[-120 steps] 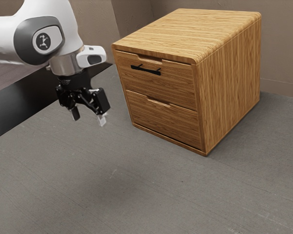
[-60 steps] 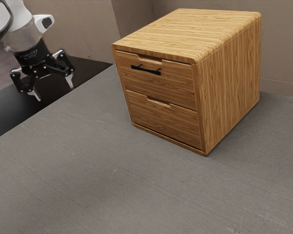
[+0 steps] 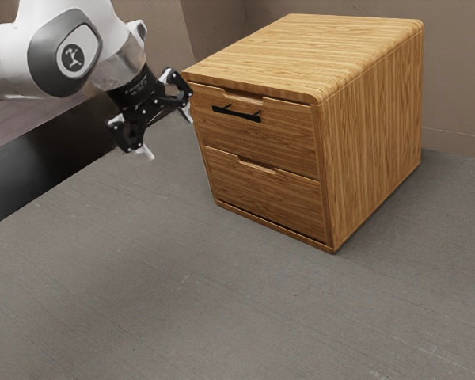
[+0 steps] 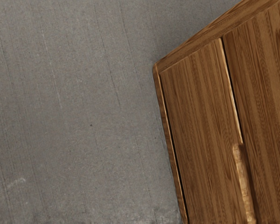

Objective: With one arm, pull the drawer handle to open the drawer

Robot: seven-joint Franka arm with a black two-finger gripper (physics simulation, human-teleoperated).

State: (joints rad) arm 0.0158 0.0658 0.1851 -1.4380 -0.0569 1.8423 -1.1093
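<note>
Black gripper (image 3: 167, 131), jaws spread wide, nothing held, just beside the wooden cabinet (image 3: 364, 119) on the exterior view's left, near the handle (image 3: 236, 113), top drawer (image 3: 281, 141) flush shut

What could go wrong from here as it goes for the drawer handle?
The open gripper hangs close to the front corner of the cabinet, short of the black handle; it could clip that edge moving in. The handle is thin and hugs the top drawer, so the grip might slip off.

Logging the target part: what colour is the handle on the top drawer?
Black; the handle shows best in the exterior view, against the wood-grain top drawer.
</note>
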